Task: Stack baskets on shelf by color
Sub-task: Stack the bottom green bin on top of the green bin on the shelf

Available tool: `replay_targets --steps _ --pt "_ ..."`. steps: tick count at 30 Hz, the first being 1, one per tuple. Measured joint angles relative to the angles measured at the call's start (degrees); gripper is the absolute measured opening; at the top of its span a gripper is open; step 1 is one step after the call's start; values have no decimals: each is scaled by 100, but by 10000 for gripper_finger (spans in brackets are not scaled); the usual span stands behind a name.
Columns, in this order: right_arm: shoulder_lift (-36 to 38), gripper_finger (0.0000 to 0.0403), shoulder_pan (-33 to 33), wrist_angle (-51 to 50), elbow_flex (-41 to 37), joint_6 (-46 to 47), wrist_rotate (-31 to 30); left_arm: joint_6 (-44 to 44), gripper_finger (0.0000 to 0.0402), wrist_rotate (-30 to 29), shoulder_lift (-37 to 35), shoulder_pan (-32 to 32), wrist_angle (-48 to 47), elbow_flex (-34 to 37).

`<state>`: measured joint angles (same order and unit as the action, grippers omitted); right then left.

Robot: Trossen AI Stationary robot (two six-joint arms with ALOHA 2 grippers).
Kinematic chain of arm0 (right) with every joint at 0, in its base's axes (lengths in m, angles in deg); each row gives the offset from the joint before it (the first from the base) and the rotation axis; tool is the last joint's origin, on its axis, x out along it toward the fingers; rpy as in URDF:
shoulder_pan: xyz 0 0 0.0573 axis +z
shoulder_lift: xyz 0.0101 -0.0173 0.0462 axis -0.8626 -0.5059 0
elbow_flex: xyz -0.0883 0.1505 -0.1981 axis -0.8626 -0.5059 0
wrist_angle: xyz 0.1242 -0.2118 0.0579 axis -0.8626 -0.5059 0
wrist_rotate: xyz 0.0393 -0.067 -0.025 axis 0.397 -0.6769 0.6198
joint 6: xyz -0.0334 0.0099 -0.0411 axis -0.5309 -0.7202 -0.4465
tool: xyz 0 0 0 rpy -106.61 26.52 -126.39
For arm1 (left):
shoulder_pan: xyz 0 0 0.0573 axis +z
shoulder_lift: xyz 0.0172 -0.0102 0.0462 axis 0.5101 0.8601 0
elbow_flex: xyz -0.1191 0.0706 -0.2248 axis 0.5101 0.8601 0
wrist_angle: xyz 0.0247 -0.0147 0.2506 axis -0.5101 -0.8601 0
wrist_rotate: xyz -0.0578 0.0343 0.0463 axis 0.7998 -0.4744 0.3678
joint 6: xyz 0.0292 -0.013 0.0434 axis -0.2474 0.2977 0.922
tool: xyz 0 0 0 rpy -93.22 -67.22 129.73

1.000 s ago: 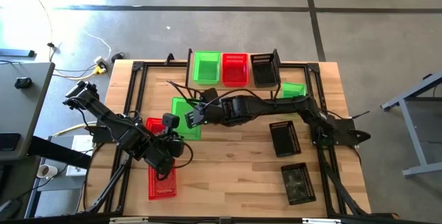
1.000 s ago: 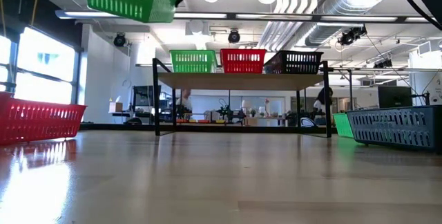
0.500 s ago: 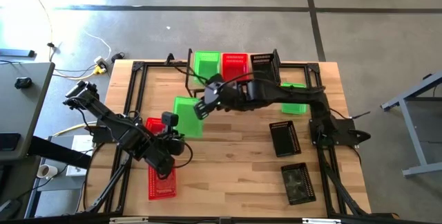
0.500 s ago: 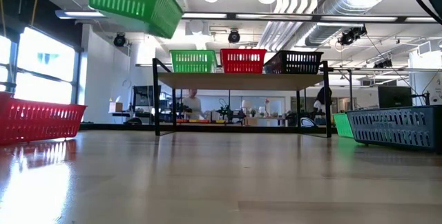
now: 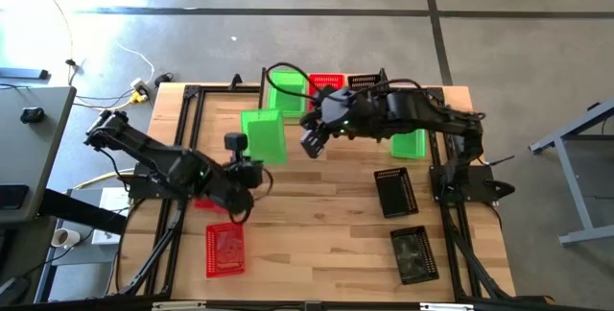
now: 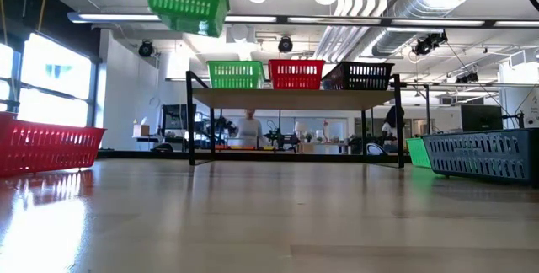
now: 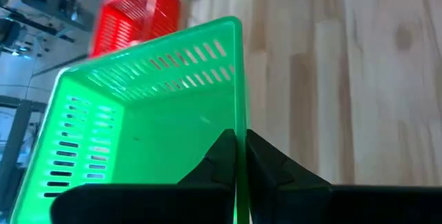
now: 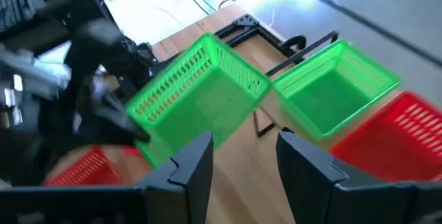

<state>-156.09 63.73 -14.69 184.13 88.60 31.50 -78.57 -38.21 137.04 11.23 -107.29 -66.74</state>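
My left gripper (image 5: 251, 160) is shut on a green basket (image 5: 261, 136), which hangs high over the table's middle; the low view shows this basket (image 6: 187, 2) above shelf height. My right gripper (image 8: 245, 162) is open and empty, hovering just right of that basket (image 8: 197, 96). The shelf (image 6: 295, 98) stands at the far edge. On it rest a green basket (image 5: 286, 90), a red basket (image 5: 326, 85) and a black basket (image 5: 365, 85). My left gripper pinches one side wall of the green basket at its rim (image 7: 239, 117), with one finger (image 7: 221, 151) inside and the other (image 7: 269, 158) outside. The basket is lifted clear of the table and hangs tilted.
On the table lie another green basket (image 5: 408, 140) at the right, two black baskets (image 5: 393, 192) (image 5: 414, 253) near the right edge, a red basket (image 5: 225, 249) near left, and a further red one (image 5: 206, 202) under my left arm.
My left gripper has carried the green basket toward the far edge and the shelf, keeping it high, and the basket has turned about. My right gripper has drawn back from the basket toward the table's right and far side.
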Motion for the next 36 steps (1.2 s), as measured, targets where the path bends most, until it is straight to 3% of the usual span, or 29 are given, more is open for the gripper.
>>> replay_targets --steps 8,16,24,32,36 --pt "282 144 0 -517 0 -475 2 1255 3 219 -680 959 1016 -2" --pt "345 144 0 -683 0 -766 0 2838 3 1759 -983 2103 1895 -2" --pt "345 144 -20 -675 0 -770 -225 3856 3 3629 -903 3418 2065 0" --pt "343 144 -244 -589 0 -743 -291 4260 3 4736 -870 4671 2431 -2" --pt "343 144 -437 -503 0 -644 -291 4428 3 4804 -637 4951 2456 -2"
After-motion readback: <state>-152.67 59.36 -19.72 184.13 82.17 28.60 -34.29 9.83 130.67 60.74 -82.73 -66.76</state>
